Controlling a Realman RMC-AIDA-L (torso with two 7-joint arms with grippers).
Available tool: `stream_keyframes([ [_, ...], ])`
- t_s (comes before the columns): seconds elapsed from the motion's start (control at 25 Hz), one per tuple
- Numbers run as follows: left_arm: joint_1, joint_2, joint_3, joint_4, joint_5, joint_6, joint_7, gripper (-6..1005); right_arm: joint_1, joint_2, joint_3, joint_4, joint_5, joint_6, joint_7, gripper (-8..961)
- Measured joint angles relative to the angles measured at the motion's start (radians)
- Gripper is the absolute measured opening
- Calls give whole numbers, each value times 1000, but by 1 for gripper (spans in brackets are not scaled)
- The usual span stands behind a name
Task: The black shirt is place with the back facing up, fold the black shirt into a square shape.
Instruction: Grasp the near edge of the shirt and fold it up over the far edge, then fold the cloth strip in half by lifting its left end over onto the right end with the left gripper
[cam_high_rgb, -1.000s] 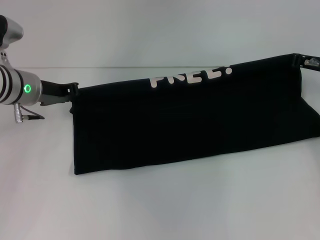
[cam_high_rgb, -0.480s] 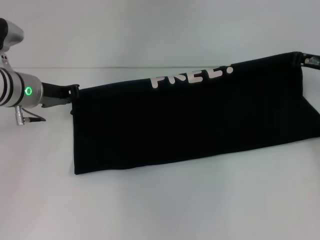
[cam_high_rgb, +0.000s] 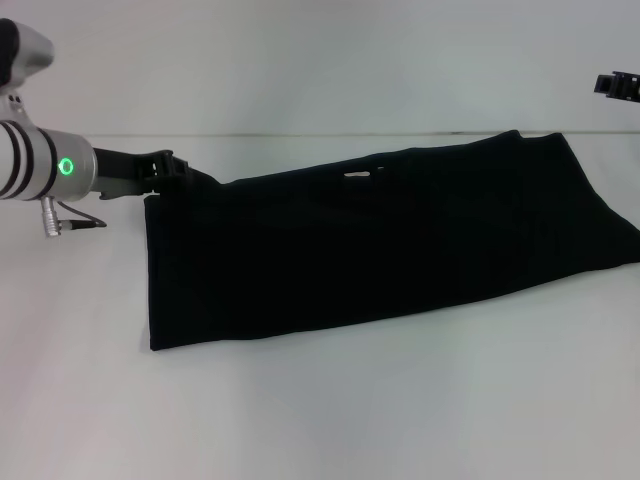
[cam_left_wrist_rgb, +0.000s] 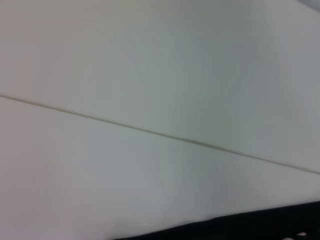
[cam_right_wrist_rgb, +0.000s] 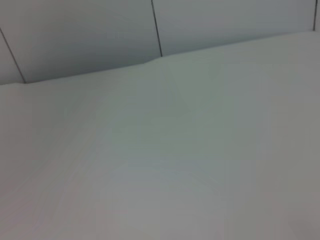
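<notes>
White table (cam_high_rgb: 320, 410); black shirt (cam_high_rgb: 380, 250) lying across its middle as a long folded band, far edge laid down. Left gripper (cam_high_rgb: 165, 168) at the far left corner, jaws opening to release the cloth. Right gripper (cam_high_rgb: 618, 86) far right, clear of cloth; jaw state unreadable. Lengthwise fold seemingly done; next, likely a crosswise fold.

Bare white tabletop (cam_high_rgb: 330, 420) lies open across the whole near side. The large black fabric shirt (cam_high_rgb: 380, 250) spans the middle as a low folded band. The left gripper (cam_high_rgb: 165, 168) sits at its far-left corner.
</notes>
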Motion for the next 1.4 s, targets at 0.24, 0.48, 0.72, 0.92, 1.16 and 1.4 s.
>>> stream_keyframes([
  [0.24,74,14,-21,41,-244,101,131,474,-123,13,63,-159,123,-204,-40,455],
  [0.48,87,25,-92,37,-335,232,213,550,-200,-3,67,-199,245,-326,-85,662],
  [0.72,84,25,-86,34,-336,237,210,556,-206,-7,73,-192,244,-356,-89,760],
  [0.92,85,23,-86,34,-333,237,207,557,-195,-8,68,-191,240,-374,-90,764],
  [1.16,86,23,-86,32,-328,238,205,557,-189,-8,68,-191,240,-383,-87,764],
  [1.4,79,26,-84,20,-326,237,204,558,-187,-11,68,-191,240,-396,-84,764],
])
